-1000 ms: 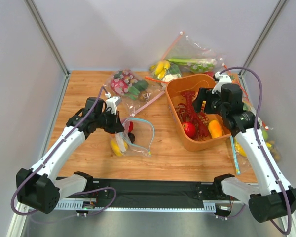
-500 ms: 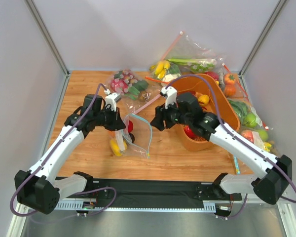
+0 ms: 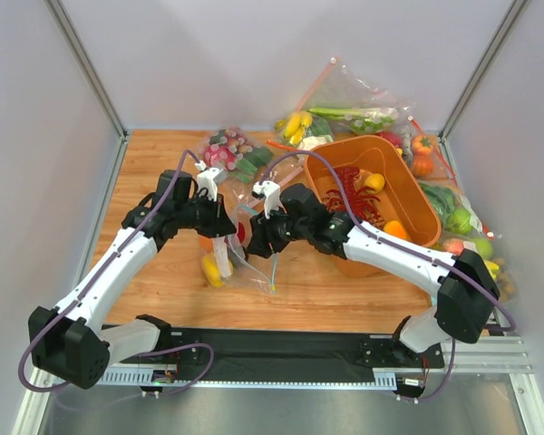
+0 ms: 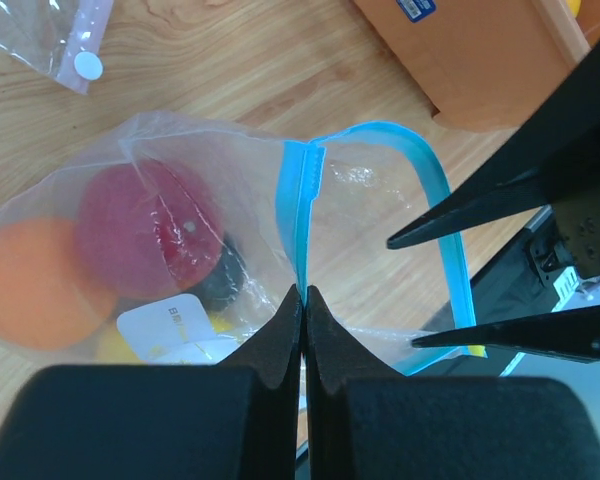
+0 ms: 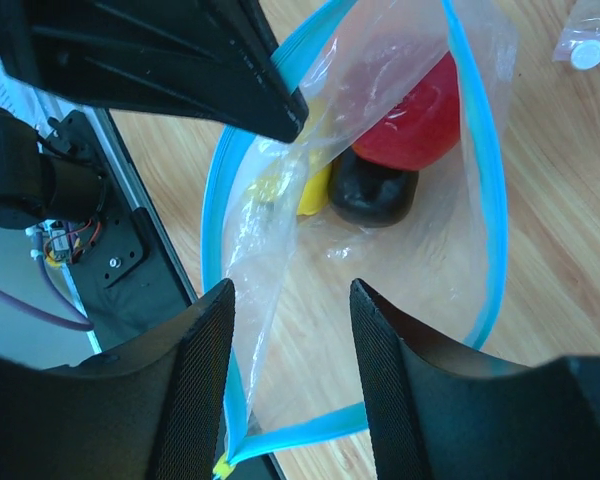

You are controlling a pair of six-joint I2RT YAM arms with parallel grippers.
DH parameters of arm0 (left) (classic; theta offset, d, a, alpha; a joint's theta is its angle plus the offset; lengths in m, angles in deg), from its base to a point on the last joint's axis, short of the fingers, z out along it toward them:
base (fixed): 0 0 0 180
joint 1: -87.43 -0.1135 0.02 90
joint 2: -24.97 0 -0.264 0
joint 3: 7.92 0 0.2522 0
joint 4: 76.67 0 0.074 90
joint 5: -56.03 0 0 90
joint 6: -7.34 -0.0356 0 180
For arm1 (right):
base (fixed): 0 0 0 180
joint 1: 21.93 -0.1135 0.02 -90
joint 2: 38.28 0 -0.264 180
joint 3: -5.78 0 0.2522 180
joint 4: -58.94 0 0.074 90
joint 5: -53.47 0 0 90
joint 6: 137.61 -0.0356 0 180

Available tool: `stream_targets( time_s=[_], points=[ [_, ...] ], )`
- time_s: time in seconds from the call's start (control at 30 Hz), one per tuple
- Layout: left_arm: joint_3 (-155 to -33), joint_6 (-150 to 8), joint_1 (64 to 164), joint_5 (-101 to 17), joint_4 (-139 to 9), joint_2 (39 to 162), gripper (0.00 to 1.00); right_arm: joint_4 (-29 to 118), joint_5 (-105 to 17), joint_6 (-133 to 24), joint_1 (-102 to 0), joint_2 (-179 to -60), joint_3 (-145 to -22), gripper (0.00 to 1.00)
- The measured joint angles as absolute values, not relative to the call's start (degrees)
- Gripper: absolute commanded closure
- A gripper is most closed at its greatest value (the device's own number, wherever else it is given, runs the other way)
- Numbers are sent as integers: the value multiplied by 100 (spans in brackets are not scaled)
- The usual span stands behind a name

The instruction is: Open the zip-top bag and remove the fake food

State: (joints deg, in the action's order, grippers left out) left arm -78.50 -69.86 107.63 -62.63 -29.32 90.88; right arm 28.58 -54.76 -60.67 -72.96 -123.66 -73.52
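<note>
The zip-top bag [image 3: 247,258] lies on the table left of centre, with its teal-blue zip strip [image 4: 440,200] spread into an open loop. My left gripper [image 3: 227,227] is shut on one side of the strip [image 4: 302,292] and holds it up. My right gripper [image 3: 257,243] is open at the bag's mouth, with its jaws over the opening [image 5: 290,300] and not touching the fruit. Inside lie the fake food: a red fruit [image 5: 420,110], a dark one [image 5: 375,190], a yellow one [image 5: 310,190] and an orange one [image 4: 35,285]. A white label [image 4: 165,325] shows on the bag.
An orange bin [image 3: 415,190] holding a red lobster [image 3: 344,181] and small fruits stands right of the bag. Other clear bags of toy food lie at the back [image 3: 236,154] [image 3: 344,113] and along the right edge [image 3: 453,217].
My right arm has swung left from over the orange bin to the bag's mouth. The bin has shifted a little. My left gripper has kept its hold on the strip.
</note>
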Motion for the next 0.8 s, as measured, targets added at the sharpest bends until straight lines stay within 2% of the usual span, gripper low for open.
stream_targets(
  time_s=[0.53, 0.57, 0.6, 0.63, 0.8],
  points=[
    [-7852, -6698, 11288, -6497, -3503, 9189, 99, 3824, -4956, -6380, -7291, -13105, -7103, 46],
    [-7841, -6650, 11288, -6493, -3573, 9187, 89, 3912, -4932, -6419, -7289, -13131, -7057, 46],
    [-7826, -6632, 11288, -6473, -3617, 9178, 83, 4001, -4915, -6472, -7289, -13158, -7013, 46],
    [-7791, -6591, 11290, -6408, -3667, 9156, 69, 4084, -4899, -6515, -7289, -13186, -6980, 46],
    [-7387, -6322, 11292, -5647, -3809, 8651, 51, 4327, -4873, -6651, -7289, -13293, -6876, 46]
  ],
)
